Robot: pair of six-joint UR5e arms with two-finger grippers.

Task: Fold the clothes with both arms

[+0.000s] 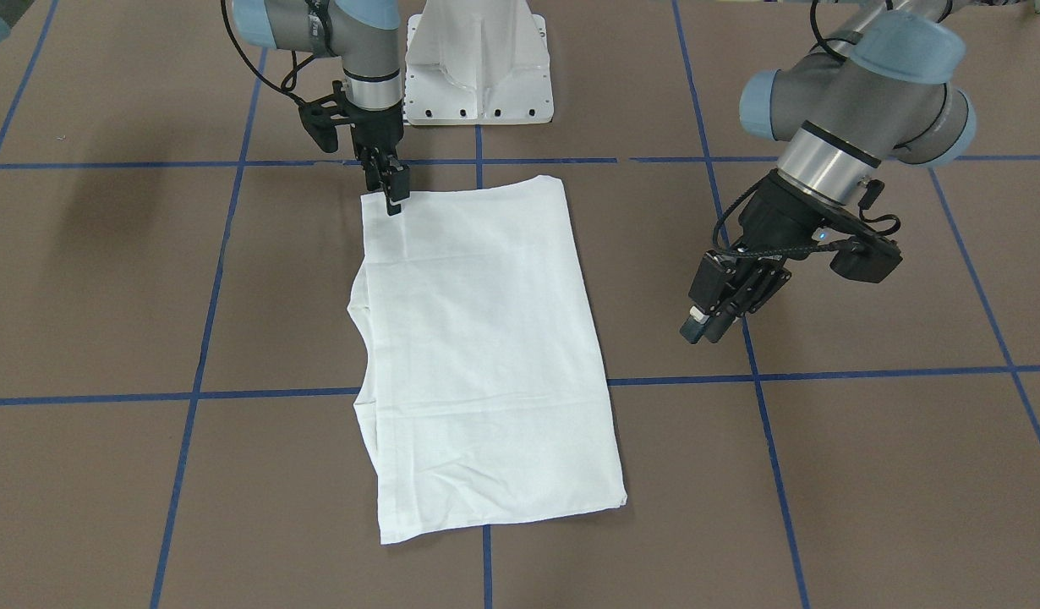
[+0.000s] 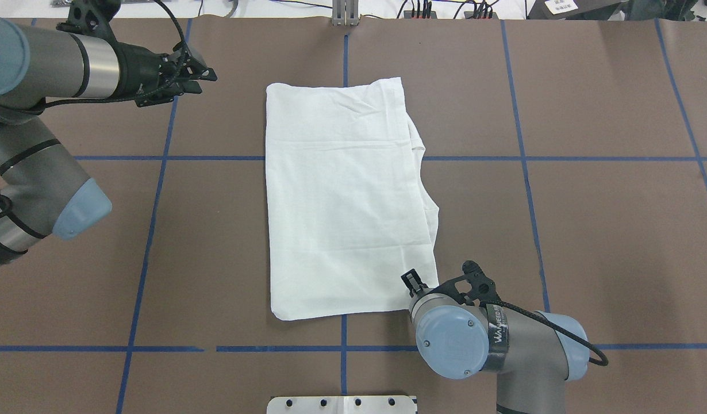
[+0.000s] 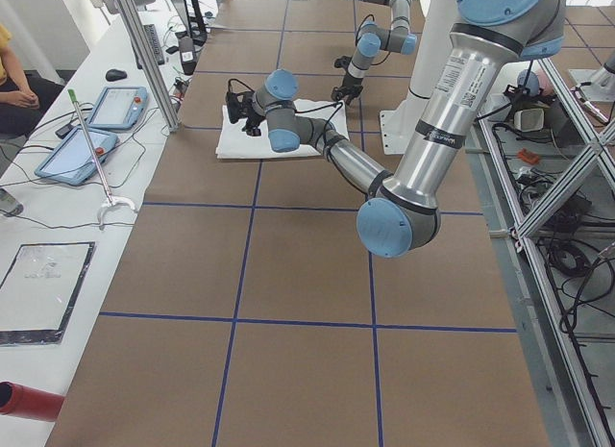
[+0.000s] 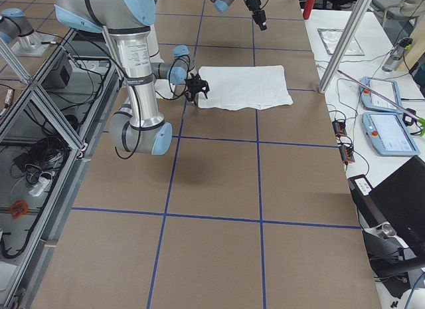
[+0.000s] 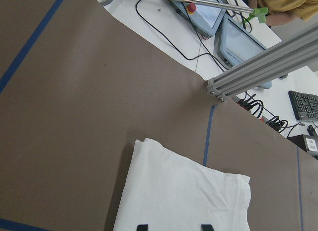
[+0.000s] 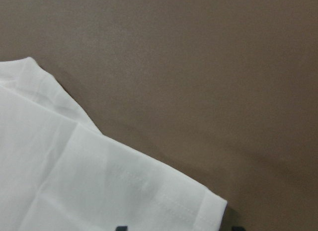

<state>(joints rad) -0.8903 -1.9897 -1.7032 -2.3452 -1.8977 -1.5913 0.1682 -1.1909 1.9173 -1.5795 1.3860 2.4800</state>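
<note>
The right gripper [image 1: 393, 193] is held at the shirt corner nearest the white pedestal base [image 1: 478, 76], on the robot's right side of it. In the right wrist view only the two fingertips [image 6: 121, 228] are seen, cut off by the lower edge. They stand apart with the hemmed corner between them, so the jaws are open. Whether the cloth is touched cannot be told. In the overhead view this gripper is mostly hidden behind its own wrist.

The left gripper [image 1: 704, 328] is held above the table [image 1: 867, 465], well apart from the base and beside the far half of the shirt, on the robot's left. Its fingertips [image 5: 142, 227] are also cut off by the lower edge of its wrist view. They are spread and nothing is held between them.

The right arm [image 1: 372, 51] is pointed straight down beside the base. The left arm [image 1: 858, 101] is stretched far out from it.

The white T-shirt [image 1: 486, 338] is laid flat in front of the base, folded to a long rectangle. Only plain cloth is shown. A lower layer is seen sticking out along its edge on the robot's right.
</note>
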